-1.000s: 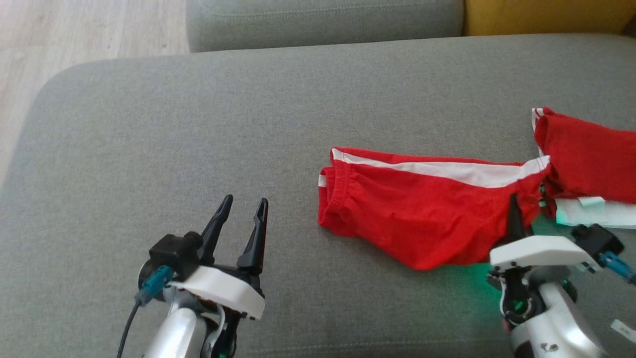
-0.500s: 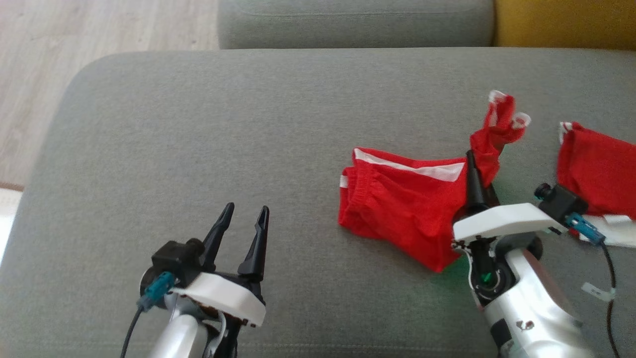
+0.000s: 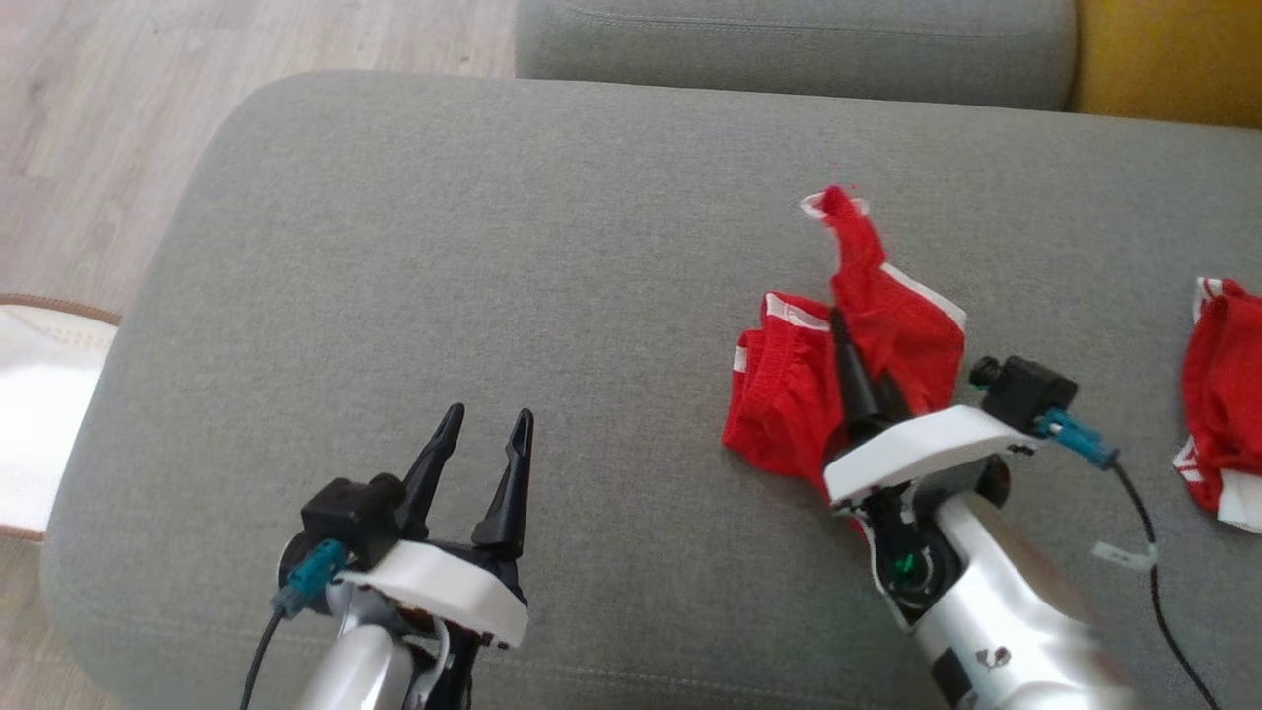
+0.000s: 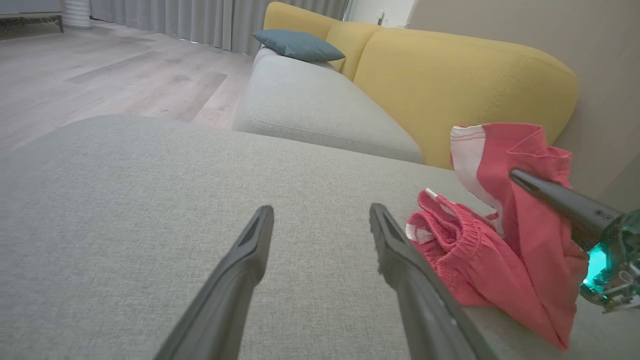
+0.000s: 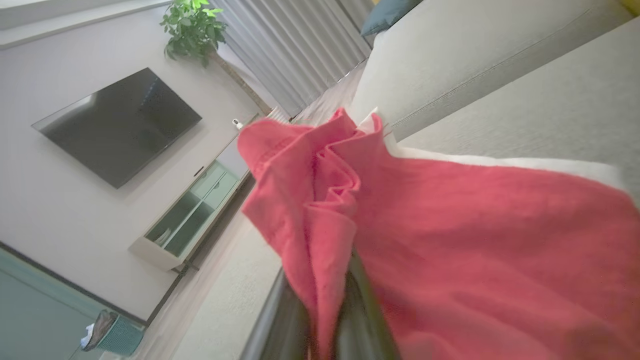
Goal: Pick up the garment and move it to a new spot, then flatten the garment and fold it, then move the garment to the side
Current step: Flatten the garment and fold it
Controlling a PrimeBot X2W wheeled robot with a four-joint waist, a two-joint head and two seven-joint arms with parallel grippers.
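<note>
The garment (image 3: 789, 394) is a pair of red shorts with white side stripes, bunched on the grey sofa seat (image 3: 493, 247) right of centre. My right gripper (image 3: 838, 320) is shut on one end of it, and that end stands up in a peak above the fingers. The right wrist view has red cloth (image 5: 450, 225) draped over the closed right gripper (image 5: 330, 295). My left gripper (image 3: 488, 419) stands open over bare seat at the lower left, well apart from the shorts. From the left wrist, the left gripper (image 4: 320, 212) frames the garment (image 4: 480, 260) to its right.
A second red and white piece of clothing (image 3: 1223, 394) lies at the right edge of the seat. A grey back cushion (image 3: 789, 49) and a yellow one (image 3: 1163, 59) border the far side. Wooden floor (image 3: 89, 118) and a white mat (image 3: 39, 414) lie past the left edge.
The head camera has turned left. My right gripper has lifted the garment's right end and carried it left toward the waistband, bunching the shorts. The left gripper has shifted a little left.
</note>
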